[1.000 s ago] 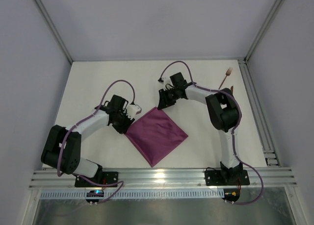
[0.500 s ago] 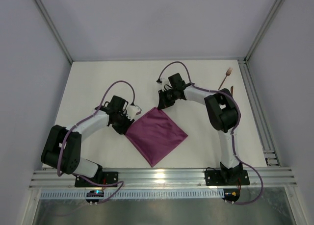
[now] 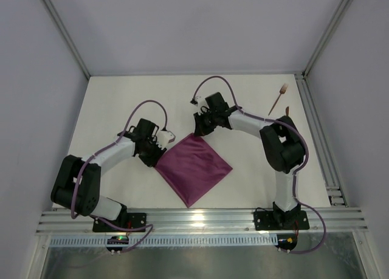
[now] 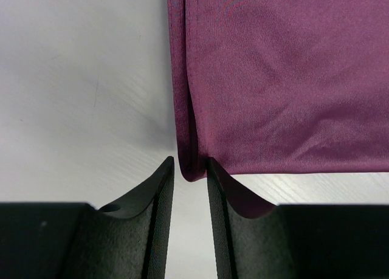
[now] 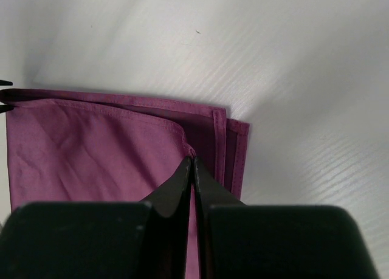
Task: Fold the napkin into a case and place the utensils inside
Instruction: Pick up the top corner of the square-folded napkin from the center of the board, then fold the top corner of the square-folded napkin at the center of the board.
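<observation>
Plum-purple cloth, the napkin (image 3: 194, 168), lies flat on the white table (image 3: 121, 103) between the two arms, folded to a layered square and turned corner-on like a diamond in the top view. The right wrist view shows at least three stacked hemmed edges stepping out at its far corner.

Right gripper (image 3: 197, 131): set at the far corner of the napkin. In its own view the gripper (image 5: 191, 160) has both fingers pressed together with no gap, pinching the edge of the uppermost layer, which puckers at the tips. The lower layers lie flat on the table beneath.

Left gripper (image 3: 156, 155): set at the napkin's left corner. In its own view the gripper (image 4: 190, 166) stands at a narrow gap, bare table showing between the fingers. The folded corner of the cloth (image 4: 273, 78) sits right at the fingertips; a firm clamp cannot be confirmed.

Fork (image 3: 279, 96): slim, copper-brown with pale tines, lying near the table's far right edge, well apart from the napkin.
</observation>
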Controlling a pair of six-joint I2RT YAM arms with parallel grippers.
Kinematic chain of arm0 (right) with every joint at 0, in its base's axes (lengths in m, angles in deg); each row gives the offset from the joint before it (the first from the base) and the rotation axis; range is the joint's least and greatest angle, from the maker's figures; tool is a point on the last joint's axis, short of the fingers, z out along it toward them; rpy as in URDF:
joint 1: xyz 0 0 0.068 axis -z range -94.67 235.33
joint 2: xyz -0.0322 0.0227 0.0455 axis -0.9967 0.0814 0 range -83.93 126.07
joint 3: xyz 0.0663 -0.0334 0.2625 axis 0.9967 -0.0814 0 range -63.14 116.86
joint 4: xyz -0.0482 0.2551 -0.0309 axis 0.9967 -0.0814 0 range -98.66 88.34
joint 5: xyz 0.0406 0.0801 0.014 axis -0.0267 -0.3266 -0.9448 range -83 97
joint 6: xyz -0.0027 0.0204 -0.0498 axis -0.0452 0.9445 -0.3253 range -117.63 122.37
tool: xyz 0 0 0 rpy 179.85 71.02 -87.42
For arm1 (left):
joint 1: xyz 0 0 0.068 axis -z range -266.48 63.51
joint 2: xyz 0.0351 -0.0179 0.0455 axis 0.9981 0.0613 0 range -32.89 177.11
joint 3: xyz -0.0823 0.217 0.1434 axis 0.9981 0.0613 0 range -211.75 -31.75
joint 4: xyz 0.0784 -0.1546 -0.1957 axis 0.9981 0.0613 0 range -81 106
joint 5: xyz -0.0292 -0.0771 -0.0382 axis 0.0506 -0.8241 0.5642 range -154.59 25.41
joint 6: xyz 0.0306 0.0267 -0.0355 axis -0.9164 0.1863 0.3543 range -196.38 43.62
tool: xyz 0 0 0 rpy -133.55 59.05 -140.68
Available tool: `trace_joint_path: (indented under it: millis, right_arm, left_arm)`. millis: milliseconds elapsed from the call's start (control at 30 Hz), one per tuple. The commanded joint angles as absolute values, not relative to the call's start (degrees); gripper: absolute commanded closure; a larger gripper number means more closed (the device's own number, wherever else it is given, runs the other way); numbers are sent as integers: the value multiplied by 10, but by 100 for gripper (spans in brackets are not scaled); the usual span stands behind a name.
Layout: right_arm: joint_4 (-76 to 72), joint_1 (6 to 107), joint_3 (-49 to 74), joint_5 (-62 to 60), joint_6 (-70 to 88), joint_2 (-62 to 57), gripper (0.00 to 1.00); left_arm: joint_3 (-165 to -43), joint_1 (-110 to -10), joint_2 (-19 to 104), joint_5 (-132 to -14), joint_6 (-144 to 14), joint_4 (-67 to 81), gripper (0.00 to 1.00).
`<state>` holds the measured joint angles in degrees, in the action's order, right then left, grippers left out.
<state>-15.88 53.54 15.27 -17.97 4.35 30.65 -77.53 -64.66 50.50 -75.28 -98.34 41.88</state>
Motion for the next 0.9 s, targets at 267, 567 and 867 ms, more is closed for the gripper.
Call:
trace_joint_path:
  millis: [267, 567, 867]
  right_arm:
    - [-108, 470, 26, -208, -7, 160, 97]
    - [3, 359, -146, -232, 60, 68, 97]
    - [20, 283, -208, -223, 90, 33, 97]
  left_arm:
    - [-775, -649, 474, -750, -998, 424, 63]
    - [-775, -654, 401, -750, -1011, 474, 44]
    - [-772, -655, 386, -736, -995, 491, 43]
